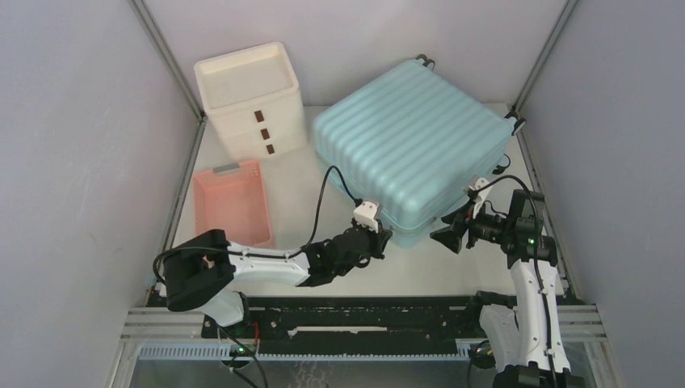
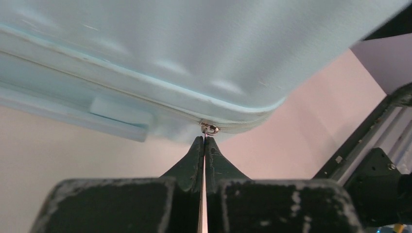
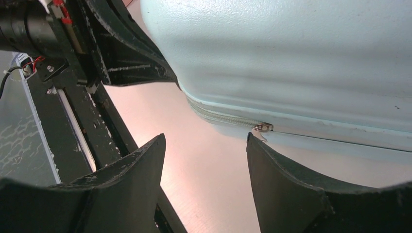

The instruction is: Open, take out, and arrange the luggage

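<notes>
So the luggage (image 1: 412, 137) is lying flat and shut but partly unzipped on the worktop (image 1: 323, 194), back right, ribbed shell facing up and wheels toward the far wall. The left gripper (image 1: 380, 237) is down at its near corner, pinched completely shut. On the left wrist cam the tips meet right at the little metal zipper pull (image 2: 209, 129), and the tab looks to be caught between them. The right gripper (image 1: 451, 234) sits just off the near edge with its jaws spread wide, holding nothing. A second zipper pull (image 3: 262, 127) sits on the seam just above one fingertip. A white drawer box (image 1: 250, 97) and a pink basket (image 1: 232, 202) are off to the left.
</notes>
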You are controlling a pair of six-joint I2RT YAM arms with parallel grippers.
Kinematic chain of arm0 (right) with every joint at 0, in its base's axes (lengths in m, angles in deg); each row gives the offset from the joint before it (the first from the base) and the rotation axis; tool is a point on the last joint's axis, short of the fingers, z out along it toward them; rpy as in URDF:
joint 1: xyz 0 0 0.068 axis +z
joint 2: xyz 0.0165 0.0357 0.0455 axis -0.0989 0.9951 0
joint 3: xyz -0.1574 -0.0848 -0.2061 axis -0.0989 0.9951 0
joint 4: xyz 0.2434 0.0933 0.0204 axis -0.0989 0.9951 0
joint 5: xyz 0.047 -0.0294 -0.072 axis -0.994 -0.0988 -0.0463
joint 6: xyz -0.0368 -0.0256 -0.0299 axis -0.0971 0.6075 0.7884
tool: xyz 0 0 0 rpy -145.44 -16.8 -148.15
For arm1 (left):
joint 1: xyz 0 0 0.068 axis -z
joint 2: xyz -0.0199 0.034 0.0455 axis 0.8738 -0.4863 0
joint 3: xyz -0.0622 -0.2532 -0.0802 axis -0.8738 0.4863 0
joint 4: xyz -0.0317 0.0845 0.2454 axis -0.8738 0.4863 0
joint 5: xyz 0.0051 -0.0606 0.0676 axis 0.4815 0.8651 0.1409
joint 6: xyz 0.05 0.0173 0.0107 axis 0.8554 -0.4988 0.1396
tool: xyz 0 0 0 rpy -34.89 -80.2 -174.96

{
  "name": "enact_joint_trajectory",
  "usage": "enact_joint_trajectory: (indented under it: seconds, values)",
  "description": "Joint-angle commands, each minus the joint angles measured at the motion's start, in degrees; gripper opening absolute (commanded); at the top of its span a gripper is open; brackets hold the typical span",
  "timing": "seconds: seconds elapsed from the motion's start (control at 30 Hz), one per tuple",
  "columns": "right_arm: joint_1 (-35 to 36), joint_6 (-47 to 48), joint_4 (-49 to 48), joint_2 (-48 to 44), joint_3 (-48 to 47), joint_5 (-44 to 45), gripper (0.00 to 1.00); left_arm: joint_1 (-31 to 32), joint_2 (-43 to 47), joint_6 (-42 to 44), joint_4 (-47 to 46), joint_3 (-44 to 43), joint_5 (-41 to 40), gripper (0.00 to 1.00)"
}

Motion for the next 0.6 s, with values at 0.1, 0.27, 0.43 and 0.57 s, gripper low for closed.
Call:
enact_joint_trajectory:
  seconds: [0.1,0.27,0.43,0.57]
  values:
    - [-1.2,1.2,-0.7,0.6,-0.4,-1.5,0.70,-6.9,4.5,6.3,7.5,-0.8,3.6,0.00]
    - [-2.3,1.6,-0.2,1.1,-0.5,-1.6,0.70,-11.0,6.3,9.4,10.6,-1.0,10.2,0.00]
    - [-3.5,2.6,0.7,1.5,-0.7,-2.1,0.70,-15.1,7.9,12.1,13.8,-1.5,14.8,0.00]
    - [-4.8,4.4,2.3,1.9,-1.0,-3.6,0.70,-18.4,9.1,14.2,16.0,-1.7,17.1,0.00]
